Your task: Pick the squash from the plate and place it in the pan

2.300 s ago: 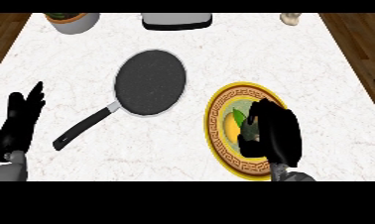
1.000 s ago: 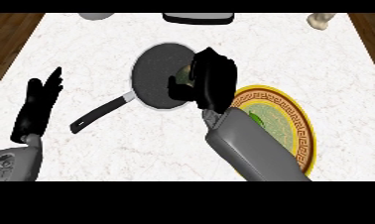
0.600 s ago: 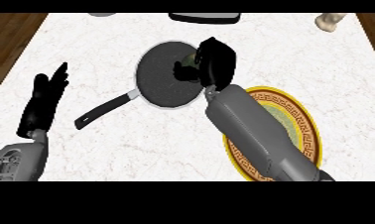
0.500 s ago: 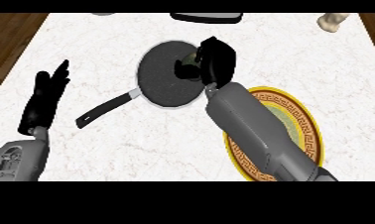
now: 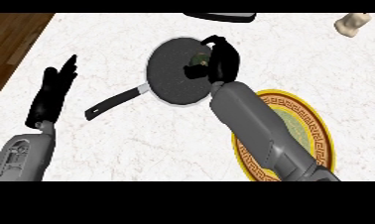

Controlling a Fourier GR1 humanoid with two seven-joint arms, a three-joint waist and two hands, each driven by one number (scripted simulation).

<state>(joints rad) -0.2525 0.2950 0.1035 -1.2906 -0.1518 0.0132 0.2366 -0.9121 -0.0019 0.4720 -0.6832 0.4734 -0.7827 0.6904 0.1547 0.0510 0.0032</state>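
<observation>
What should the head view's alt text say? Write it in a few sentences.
The robot's right hand is letting go of the squash in the dark pan on a white marble counter. The yellow patterned plate lies right of the pan, and the left hand rests open at the left.

The surface looks like polished white marble with faint pinkish-grey veins, and a strip of dark brown wood with visible grain borders it on the side away from the pan. The pan has a matt black inside with a fine pale speckle, a thin lighter metal-looking rim, and a smooth black handle. Over the pan, the right hand appears as matt black plastic, and its forearm is smooth, satin grey. The squash shows a dull, mottled green skin. Beside the pan, the plate looks like glazed ceramic, yellow with a dark patterned band. The left hand has the same matt black finish.
</observation>
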